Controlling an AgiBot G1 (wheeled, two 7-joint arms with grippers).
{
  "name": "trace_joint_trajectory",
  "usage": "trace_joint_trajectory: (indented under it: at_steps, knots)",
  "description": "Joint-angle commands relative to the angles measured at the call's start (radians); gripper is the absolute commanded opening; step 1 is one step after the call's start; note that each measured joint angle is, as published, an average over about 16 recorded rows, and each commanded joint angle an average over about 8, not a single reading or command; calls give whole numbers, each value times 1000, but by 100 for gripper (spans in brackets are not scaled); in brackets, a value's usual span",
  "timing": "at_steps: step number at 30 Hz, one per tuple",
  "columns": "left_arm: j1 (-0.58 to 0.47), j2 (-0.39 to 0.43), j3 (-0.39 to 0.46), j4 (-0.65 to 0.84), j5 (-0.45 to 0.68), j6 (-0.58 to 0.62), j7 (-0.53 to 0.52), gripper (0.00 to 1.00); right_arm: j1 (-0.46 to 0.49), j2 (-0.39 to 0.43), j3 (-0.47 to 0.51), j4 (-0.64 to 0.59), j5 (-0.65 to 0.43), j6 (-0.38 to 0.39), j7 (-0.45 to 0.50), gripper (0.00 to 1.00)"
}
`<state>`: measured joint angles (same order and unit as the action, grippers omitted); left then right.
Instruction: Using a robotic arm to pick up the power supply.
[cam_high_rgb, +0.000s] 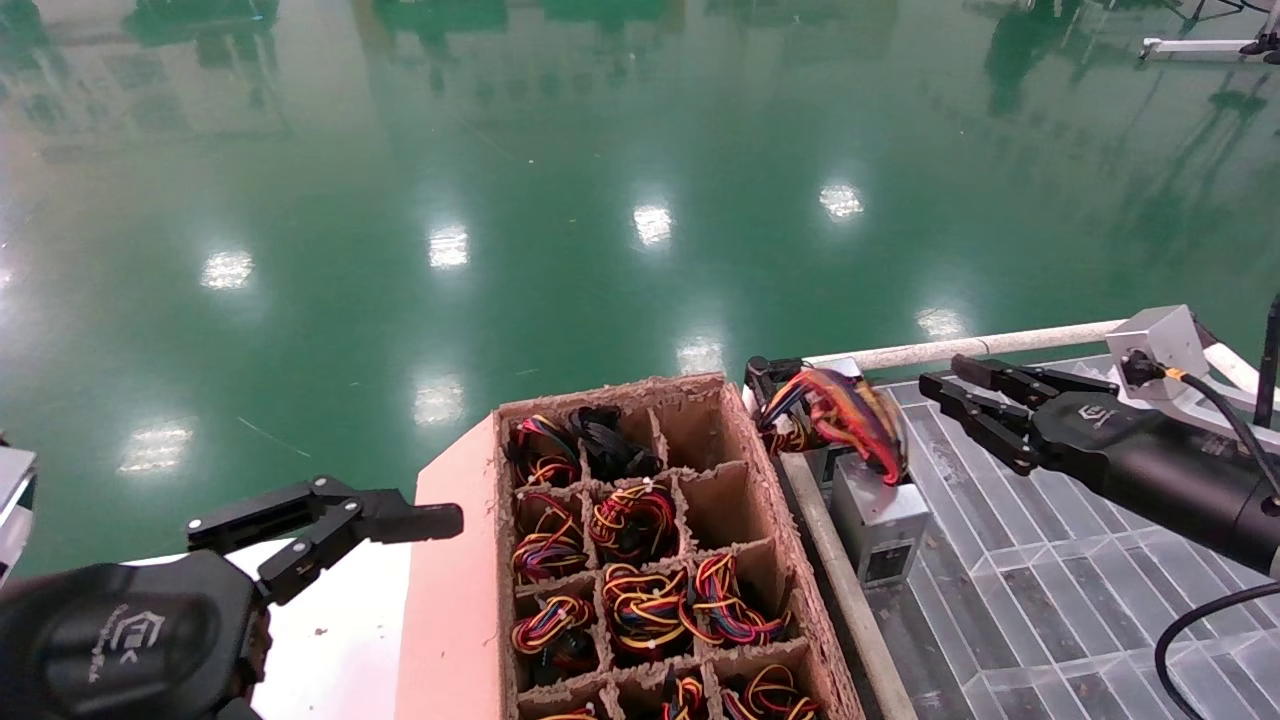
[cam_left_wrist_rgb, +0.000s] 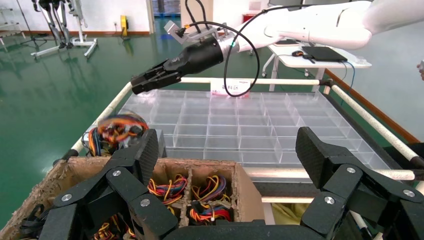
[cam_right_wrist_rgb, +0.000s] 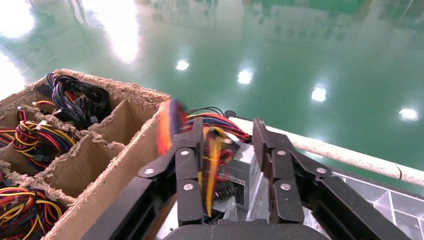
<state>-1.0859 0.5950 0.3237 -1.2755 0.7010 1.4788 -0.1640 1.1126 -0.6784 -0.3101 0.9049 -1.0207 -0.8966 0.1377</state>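
The power supply is a small grey metal box. It stands on end at the far-left edge of the clear tray, just right of the cardboard box. Its red, orange and yellow wire bundle sits on top and looks blurred. My right gripper hovers just right of the wires, open and holding nothing. In the right wrist view the power supply shows between and beyond the gripper. My left gripper is open at the lower left, just left of the cardboard box. The left wrist view shows the wire bundle.
A brown cardboard divider box holds several wire bundles in its cells. A clear gridded plastic tray lies on the right inside a white tube rail. A pink panel lies left of the box. Green floor lies beyond.
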Motion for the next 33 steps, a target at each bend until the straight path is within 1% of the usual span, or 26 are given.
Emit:
trace_joint_trajectory:
  at_steps: [1,8,33]
  knots:
    - [0,0,0,0,0,0,0,100,1,0,0,-1,-1,0,0,100]
    - [0,0,0,0,0,0,0,100,-1,3,1,19,15,-33,3,100]
    - [0,0,1,1,0,0,1,100,-17,32,14,179,137,-284,24,100]
